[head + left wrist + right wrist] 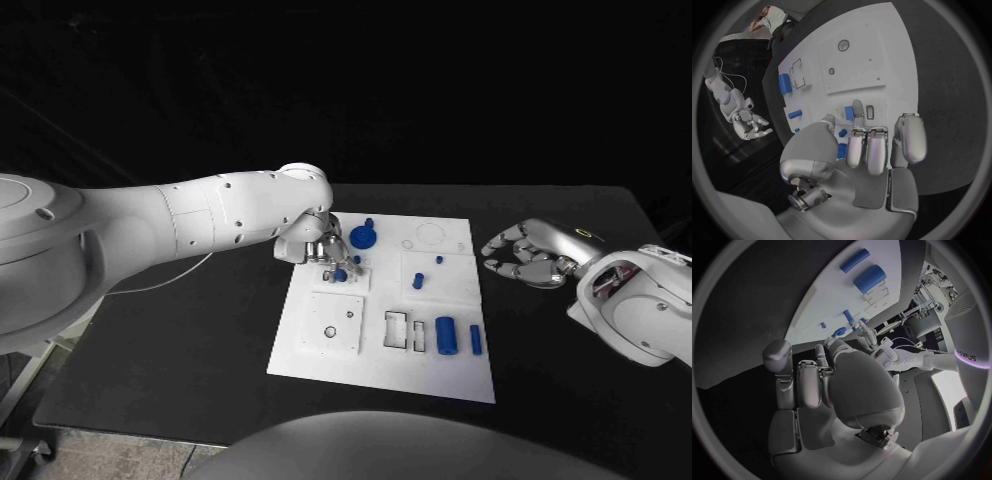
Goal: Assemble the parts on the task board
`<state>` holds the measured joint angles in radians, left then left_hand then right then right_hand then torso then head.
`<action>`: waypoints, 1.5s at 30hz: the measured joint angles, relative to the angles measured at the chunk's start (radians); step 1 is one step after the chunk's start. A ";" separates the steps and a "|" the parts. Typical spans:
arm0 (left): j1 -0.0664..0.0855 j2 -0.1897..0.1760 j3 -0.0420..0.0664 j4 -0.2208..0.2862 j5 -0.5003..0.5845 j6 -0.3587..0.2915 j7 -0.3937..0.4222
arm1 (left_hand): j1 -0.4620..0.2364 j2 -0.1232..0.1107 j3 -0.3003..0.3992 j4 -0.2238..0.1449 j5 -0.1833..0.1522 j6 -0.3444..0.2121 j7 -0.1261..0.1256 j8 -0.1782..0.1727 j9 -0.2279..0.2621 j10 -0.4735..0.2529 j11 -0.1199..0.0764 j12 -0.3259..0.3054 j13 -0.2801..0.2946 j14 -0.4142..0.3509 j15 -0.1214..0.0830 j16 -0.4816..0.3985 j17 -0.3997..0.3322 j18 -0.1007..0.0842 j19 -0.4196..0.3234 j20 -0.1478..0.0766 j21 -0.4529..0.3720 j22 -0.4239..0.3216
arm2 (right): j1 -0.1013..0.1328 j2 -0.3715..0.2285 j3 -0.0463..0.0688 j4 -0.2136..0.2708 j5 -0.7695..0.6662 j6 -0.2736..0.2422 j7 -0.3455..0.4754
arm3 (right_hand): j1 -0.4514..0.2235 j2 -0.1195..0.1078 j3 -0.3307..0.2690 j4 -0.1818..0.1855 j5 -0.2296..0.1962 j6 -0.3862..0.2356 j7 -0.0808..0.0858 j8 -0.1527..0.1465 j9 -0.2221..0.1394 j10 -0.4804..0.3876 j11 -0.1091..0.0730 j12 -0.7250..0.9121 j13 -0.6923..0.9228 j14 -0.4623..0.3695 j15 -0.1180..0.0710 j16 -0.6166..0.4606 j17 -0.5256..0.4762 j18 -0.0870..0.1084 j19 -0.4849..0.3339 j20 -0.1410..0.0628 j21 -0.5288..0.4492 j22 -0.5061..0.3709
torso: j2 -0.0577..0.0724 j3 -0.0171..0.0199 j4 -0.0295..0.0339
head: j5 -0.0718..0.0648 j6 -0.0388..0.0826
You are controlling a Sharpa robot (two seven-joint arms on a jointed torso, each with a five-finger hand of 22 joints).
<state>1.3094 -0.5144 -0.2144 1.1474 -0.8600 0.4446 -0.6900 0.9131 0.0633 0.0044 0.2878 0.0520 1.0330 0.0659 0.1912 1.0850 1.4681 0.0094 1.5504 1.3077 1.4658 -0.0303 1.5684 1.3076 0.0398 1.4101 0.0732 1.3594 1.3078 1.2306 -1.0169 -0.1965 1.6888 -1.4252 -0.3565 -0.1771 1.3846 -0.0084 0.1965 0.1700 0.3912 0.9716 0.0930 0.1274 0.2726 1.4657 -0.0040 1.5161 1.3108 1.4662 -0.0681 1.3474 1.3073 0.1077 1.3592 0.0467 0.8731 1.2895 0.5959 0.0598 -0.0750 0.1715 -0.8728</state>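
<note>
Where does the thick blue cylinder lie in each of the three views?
Head view: thick blue cylinder on the task board, near its corner on the robot's right.
Left wrist view: the cylinder at the board's edge.
Right wrist view: the cylinder beside a slimmer cylinder.
Shared landmark: the rectangular cut-outs beside it.

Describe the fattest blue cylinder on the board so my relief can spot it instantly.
Start at the white task board and go to its near edge. The blue cylinder lies there beside a slimmer blue rod, clearly thicker than it.
</note>
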 measured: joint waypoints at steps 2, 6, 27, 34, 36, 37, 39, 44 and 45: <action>0.000 0.000 0.000 0.004 0.002 -0.008 0.000 | 0.005 0.005 -0.003 -0.003 0.000 0.000 0.000 0.000 0.004 0.000 0.000 0.000 0.000 0.002 -0.002 0.000 0.000 0.000 0.000 0.000 0.000 0.000 | 0.000 0.000 0.000 0.000 0.000 0.000 0.000 | 0.000 0.000 0.000 0.000 0.000 0.000 0.000 0.000 0.000 0.000 0.000 0.000 0.000 0.000 0.000 0.000 0.000 0.000 0.000 0.000 0.000 0.000 | 0.000 0.0000 -0.0001 | 0.000 0.000; -0.001 0.000 0.000 0.007 0.005 -0.023 0.002 | 0.022 0.022 -0.005 -0.005 0.000 -0.009 0.000 0.005 0.013 0.000 0.000 0.000 0.000 0.004 -0.004 0.000 0.000 0.000 0.000 0.000 0.000 0.000 | -0.001 0.000 0.000 -0.001 0.001 0.000 0.000 | 0.000 0.000 0.000 0.000 0.000 0.000 0.000 0.000 0.000 0.000 0.000 0.000 0.000 0.000 0.000 -0.001 0.000 0.003 -0.002 -0.002 0.000 0.000 | 0.000 0.0000 -0.0003 | 0.001 0.000; 0.006 -0.035 0.004 0.049 0.008 -0.052 0.007 | 0.108 0.034 -0.011 -0.017 0.070 -0.040 0.003 0.008 0.021 0.000 0.000 0.000 0.000 0.004 -0.004 0.000 0.000 0.000 0.007 0.000 0.003 0.000 | -0.001 -0.006 0.000 -0.001 0.002 0.000 0.000 | 0.000 0.000 0.002 0.001 0.000 0.000 0.000 0.000 0.000 0.000 0.000 0.001 -0.001 0.000 0.000 -0.005 0.001 0.016 -0.004 -0.004 0.000 0.000 | 0.000 0.0000 0.0001 | -0.004 0.000; 0.052 -0.068 0.009 0.096 -0.009 -0.051 0.006 | 0.108 0.034 -0.012 -0.015 0.070 -0.035 -0.002 0.008 0.024 0.000 0.000 0.006 0.000 0.002 -0.006 0.000 0.000 0.000 0.014 0.000 0.012 0.000 | -0.001 -0.006 0.000 -0.003 0.002 0.000 0.000 | 0.000 0.000 0.006 0.000 0.000 0.000 0.000 0.000 0.000 0.000 0.000 0.001 0.000 0.000 0.000 -0.005 0.001 0.016 -0.007 0.000 0.000 -0.001 | -0.001 0.0001 0.0003 | -0.003 0.000; 0.069 -0.076 0.010 0.106 -0.015 -0.051 0.006 | 0.108 0.034 -0.014 -0.014 0.070 -0.035 -0.002 0.008 0.025 0.000 0.000 0.006 0.000 0.000 -0.007 0.000 0.000 0.000 0.014 0.000 0.012 0.000 | -0.001 -0.006 0.000 -0.004 0.002 0.000 0.000 | 0.000 0.000 0.006 0.000 0.000 0.000 0.000 0.000 0.000 0.000 0.000 0.001 0.000 0.000 0.000 -0.005 0.001 0.016 -0.007 0.000 0.000 -0.001 | -0.001 0.0001 0.0003 | -0.003 0.000; 0.075 -0.078 0.010 0.109 -0.018 -0.051 0.006 | 0.108 0.034 -0.017 -0.017 0.070 -0.035 -0.002 0.008 0.026 0.000 0.000 0.006 0.000 0.000 -0.007 0.000 0.000 0.000 0.014 0.000 0.013 0.000 | -0.002 -0.006 0.000 -0.004 0.002 0.000 0.000 | 0.000 0.000 0.006 0.000 0.000 0.000 0.000 0.000 0.000 0.000 0.000 0.001 0.000 0.000 0.000 -0.005 0.001 0.016 -0.007 0.000 0.000 -0.001 | -0.001 0.0001 0.0003 | -0.003 0.000; 0.085 -0.082 0.011 0.114 -0.023 -0.052 0.006 | 0.112 0.030 -0.020 -0.013 0.066 -0.031 -0.006 0.012 0.027 -0.002 -0.002 0.009 0.000 0.000 -0.007 0.000 0.000 0.000 0.018 -0.004 0.015 0.000 | -0.002 -0.005 0.000 -0.004 0.002 0.000 0.000 | 0.000 0.000 0.006 0.000 0.000 0.000 0.000 0.000 0.000 0.000 0.000 0.001 0.000 0.000 0.000 -0.005 0.001 0.016 -0.007 0.000 0.000 -0.001 | -0.001 0.0001 0.0003 | -0.004 0.000; 0.103 -0.090 0.012 0.120 -0.033 -0.058 0.006 | 0.112 0.030 -0.021 -0.012 0.064 -0.028 -0.003 0.012 0.027 -0.004 -0.004 0.011 0.000 0.000 -0.007 0.000 0.000 0.000 0.018 -0.004 0.015 0.000 | -0.002 -0.006 0.000 -0.004 0.002 0.000 0.000 | 0.000 0.000 0.006 0.000 0.000 0.000 0.000 0.000 0.000 0.000 0.000 0.002 -0.001 0.000 0.000 -0.005 0.001 0.016 -0.007 0.000 0.000 -0.001 | 0.000 0.0000 -0.0004 | -0.006 0.000; 0.105 -0.090 0.012 0.120 -0.035 -0.060 0.006 | 0.114 0.032 -0.021 -0.012 0.064 -0.028 -0.003 0.012 0.027 -0.004 -0.004 0.011 0.000 0.000 -0.007 0.000 0.000 0.000 0.018 -0.004 0.015 0.000 | -0.002 -0.006 0.000 -0.004 0.002 0.000 0.000 | 0.000 0.000 0.006 0.000 0.000 0.000 0.000 0.000 0.000 0.000 0.000 0.002 -0.001 0.000 0.000 -0.005 0.001 0.016 -0.007 0.000 0.000 -0.001 | 0.000 0.0001 -0.0004 | -0.005 0.000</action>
<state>1.4143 -0.6045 -0.2028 1.2676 -0.8950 0.3848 -0.6838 1.0270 0.0953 -0.0162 0.2754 0.1159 1.0046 0.0626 0.2037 1.1123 1.4644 0.0057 1.5610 1.3077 1.4657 -0.0376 1.5684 1.3074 0.0397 1.4280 0.0696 1.3748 1.3074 1.2284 -1.0226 -0.1966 1.6850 -1.4231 -0.3565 -0.1769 1.3846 -0.0084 0.2021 0.1699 0.3912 0.9716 0.0930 0.1274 0.2726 1.4657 -0.0040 1.5181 1.3099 1.4662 -0.0682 1.3428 1.3079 0.1236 1.3519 0.0466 0.8731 1.2885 0.5960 0.0599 -0.0754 0.1661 -0.8728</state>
